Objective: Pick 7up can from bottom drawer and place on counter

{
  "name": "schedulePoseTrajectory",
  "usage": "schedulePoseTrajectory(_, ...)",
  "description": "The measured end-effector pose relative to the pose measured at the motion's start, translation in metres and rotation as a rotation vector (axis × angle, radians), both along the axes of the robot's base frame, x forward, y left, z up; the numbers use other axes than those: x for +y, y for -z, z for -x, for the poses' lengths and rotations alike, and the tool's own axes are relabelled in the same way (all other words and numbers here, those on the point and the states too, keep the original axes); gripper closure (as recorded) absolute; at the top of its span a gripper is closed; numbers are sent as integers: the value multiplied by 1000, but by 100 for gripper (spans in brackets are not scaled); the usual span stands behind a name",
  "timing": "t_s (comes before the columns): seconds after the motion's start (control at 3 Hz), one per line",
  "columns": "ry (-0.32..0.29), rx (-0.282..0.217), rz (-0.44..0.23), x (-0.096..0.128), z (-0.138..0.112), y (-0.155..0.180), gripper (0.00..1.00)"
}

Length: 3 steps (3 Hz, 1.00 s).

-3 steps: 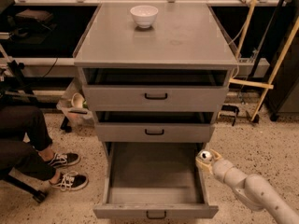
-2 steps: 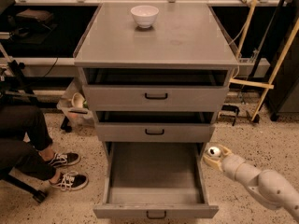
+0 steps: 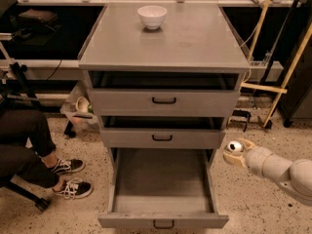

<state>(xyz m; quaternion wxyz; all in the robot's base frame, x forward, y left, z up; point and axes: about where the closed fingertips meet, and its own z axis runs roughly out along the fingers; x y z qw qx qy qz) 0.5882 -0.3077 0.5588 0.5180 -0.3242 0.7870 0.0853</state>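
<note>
A white bowl [image 3: 152, 16] is sitting at upper centre of the frame. Two shallow drawers [image 3: 164, 101] at mid-frame are standing slightly open. At lower left, a seated person's legs [image 3: 24, 145] are resting on the speckled floor [image 3: 263, 208] in black-and-white sneakers [image 3: 73, 188]. Wooden poles [image 3: 290, 73] are leaning at upper right. The gripper [image 3: 234, 152] is hovering at the right, mid-height.
</note>
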Motion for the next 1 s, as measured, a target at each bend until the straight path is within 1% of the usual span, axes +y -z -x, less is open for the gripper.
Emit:
schedulePoseTrajectory(0.33, 0, -1, -1, 1, 0, 1, 100)
schedulePoseTrajectory(0.67, -12, -33, 14, 3, 2, -52, 100)
schedulePoseTrajectory(1.0, -44, -48, 84, 13, 9, -133, 100)
